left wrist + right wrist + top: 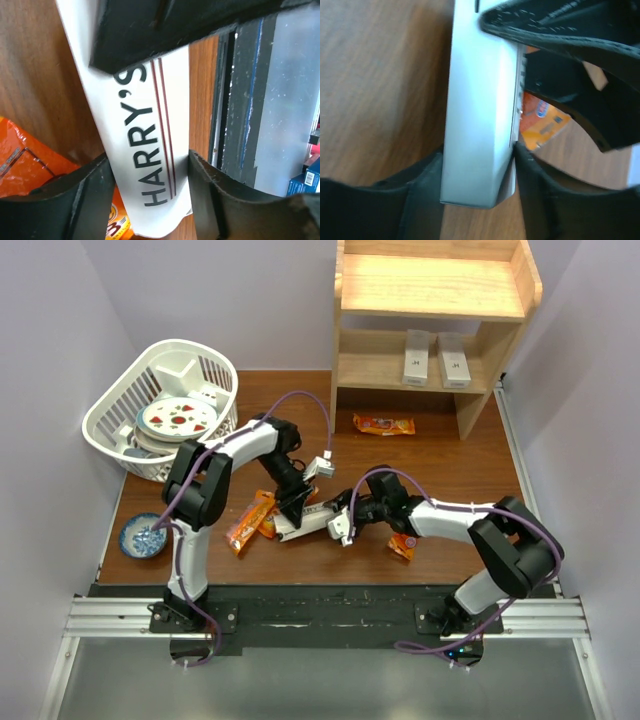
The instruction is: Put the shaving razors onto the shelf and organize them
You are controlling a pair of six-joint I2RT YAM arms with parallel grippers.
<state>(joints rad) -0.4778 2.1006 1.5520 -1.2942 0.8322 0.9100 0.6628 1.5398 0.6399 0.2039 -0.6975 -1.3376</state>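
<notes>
Two white razor boxes [417, 357] [455, 360] stand side by side on the lower level of the wooden shelf [430, 290]. The third razor box [310, 523] lies low over the table's middle, between both grippers. My left gripper [295, 505] is opening across its width; in the left wrist view its fingers [90, 200] are at both long edges of the "HARRY'S" box [140, 135]. My right gripper [345, 525] is shut on the box's other end; in the right wrist view the box [480, 125] sits tight between the fingers [540, 200].
Orange snack packets lie under the box [250, 520], by the right arm [403, 543] and before the shelf [384, 424]. A white basket [110, 425] with plates stands at the back left, with a blue bowl [143, 536] at the front left. The table's black front rail [240, 100] is close.
</notes>
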